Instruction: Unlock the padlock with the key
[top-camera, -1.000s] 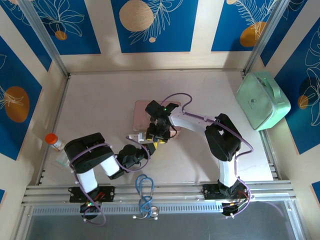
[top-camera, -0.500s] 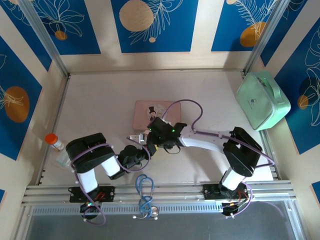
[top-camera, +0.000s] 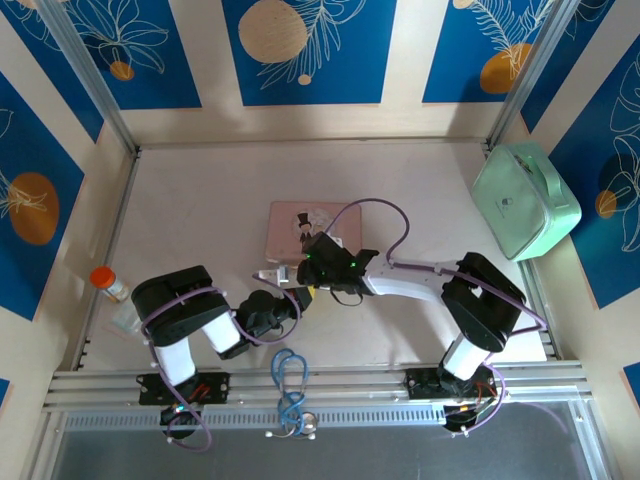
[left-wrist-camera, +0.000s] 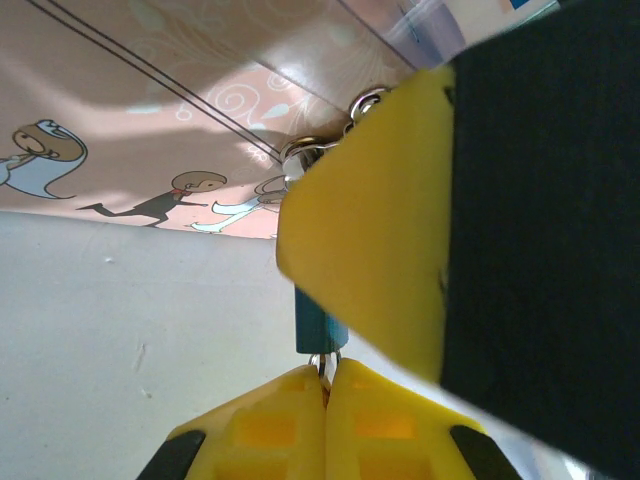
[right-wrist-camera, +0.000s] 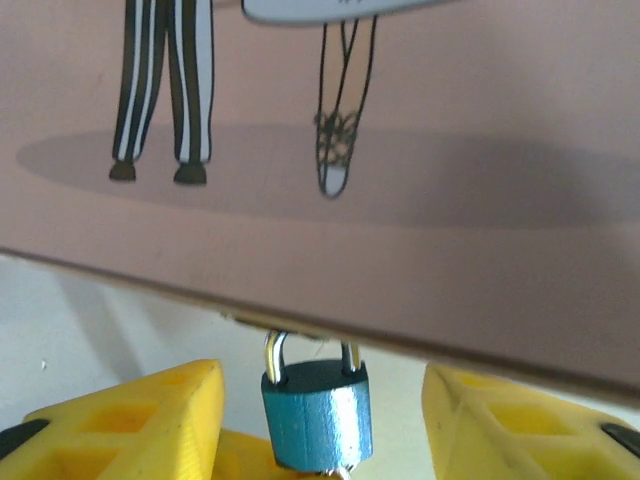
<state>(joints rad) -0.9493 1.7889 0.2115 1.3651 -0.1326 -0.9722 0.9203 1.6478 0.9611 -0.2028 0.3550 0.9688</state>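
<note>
Left claw clenched on the thin key, key poking up into the small blue padlock, padlock hooked on the pink tin edge at 6 o'clock, right claw released, a gap on each side of the padlock, bare table out at 9 o'clock

My pale table carries a flat pink tin near its middle, a mint-green case at the right edge, an orange-capped bottle at the left edge, and a blue looped cable at the near rail.
</note>
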